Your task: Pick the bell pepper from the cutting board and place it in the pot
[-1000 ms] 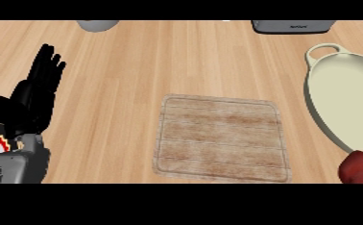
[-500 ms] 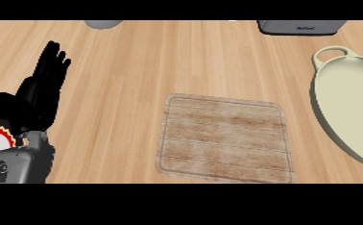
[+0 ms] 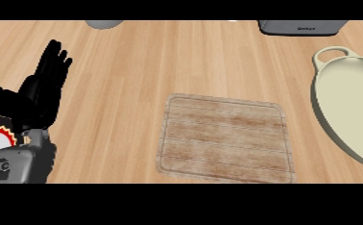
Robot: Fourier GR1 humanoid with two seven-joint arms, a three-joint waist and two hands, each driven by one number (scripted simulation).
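A wooden cutting board (image 3: 225, 138) lies bare on the counter a little right of centre; no bell pepper shows on it or anywhere in the head view. The cream pot (image 3: 339, 99) with a loop handle sits at the right edge, partly cut off. My left hand (image 3: 44, 89) rests at the left edge, fingers straight and pointing up, well left of the board. My right hand does not show.
A grey appliance (image 3: 301, 27) stands at the back right edge. A grey round object (image 3: 105, 24) peeks in at the back left. Bare wooden counter lies between my left hand and the board.
One second ago a dark red object showed at the lower right corner; it has gone from view. The view has barely shifted, so the board and pot sit only a touch further right.
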